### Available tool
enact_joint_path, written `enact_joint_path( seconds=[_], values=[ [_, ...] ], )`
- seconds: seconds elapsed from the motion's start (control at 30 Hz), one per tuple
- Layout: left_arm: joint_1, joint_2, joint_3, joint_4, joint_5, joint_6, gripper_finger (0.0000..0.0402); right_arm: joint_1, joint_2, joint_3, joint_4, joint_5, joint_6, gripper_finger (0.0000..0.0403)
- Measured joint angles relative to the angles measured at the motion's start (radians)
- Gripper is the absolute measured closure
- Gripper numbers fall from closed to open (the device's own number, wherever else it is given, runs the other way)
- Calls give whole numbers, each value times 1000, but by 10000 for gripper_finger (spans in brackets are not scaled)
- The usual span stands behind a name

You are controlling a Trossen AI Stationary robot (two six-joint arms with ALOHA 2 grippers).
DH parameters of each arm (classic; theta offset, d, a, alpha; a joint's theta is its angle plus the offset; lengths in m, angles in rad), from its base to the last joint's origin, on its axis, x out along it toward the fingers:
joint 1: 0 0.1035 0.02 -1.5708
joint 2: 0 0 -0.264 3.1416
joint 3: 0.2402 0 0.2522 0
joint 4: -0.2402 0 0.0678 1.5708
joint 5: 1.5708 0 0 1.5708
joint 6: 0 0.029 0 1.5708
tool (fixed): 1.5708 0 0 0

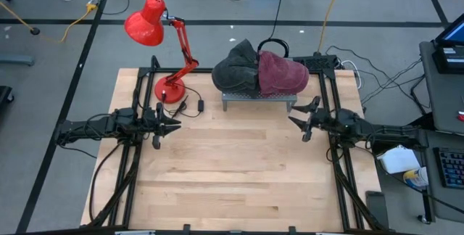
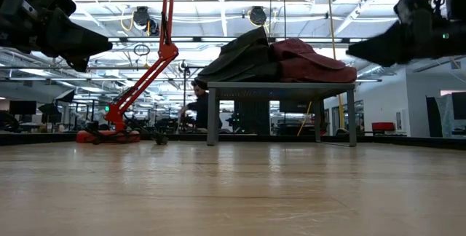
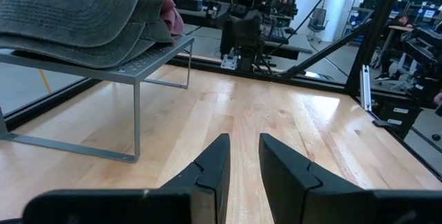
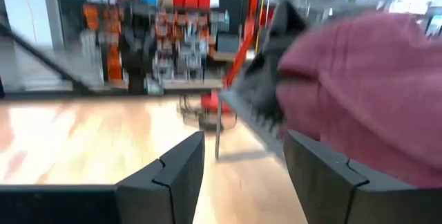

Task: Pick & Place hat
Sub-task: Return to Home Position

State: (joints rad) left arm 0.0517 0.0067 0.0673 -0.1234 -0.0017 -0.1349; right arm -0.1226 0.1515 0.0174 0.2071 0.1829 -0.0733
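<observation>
A dark grey hat (image 1: 235,68) and a maroon hat (image 1: 281,74) lie side by side on a small grey metal stand (image 1: 259,100) at the table's far middle; both also show in the low view, the grey hat (image 2: 240,60) and the maroon hat (image 2: 309,61). My left gripper (image 1: 174,124) hovers at the table's left, fingers a little apart and empty. My right gripper (image 1: 295,121) hovers at the right, near the stand's right end, open and empty. The right wrist view shows the maroon hat (image 4: 373,92) close ahead.
A red desk lamp (image 1: 165,46) stands at the far left on its round base (image 1: 170,88), with a small black switch and cord (image 1: 197,105) beside it. Bare wooden tabletop (image 1: 232,170) spreads across the near half. Black frame rails run along both sides.
</observation>
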Motion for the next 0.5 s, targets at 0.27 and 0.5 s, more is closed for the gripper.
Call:
enact_joint_path(
  seconds=[0.27, 0.5],
  values=[
    [0, 0, 0, 0, 0, 0, 320, 0, 9, -1, -147, -5, 106, 211],
    [0, 0, 0, 0, 0, 0, 320, 0, 12, -2, -154, -5, 114, 215]
  ],
)
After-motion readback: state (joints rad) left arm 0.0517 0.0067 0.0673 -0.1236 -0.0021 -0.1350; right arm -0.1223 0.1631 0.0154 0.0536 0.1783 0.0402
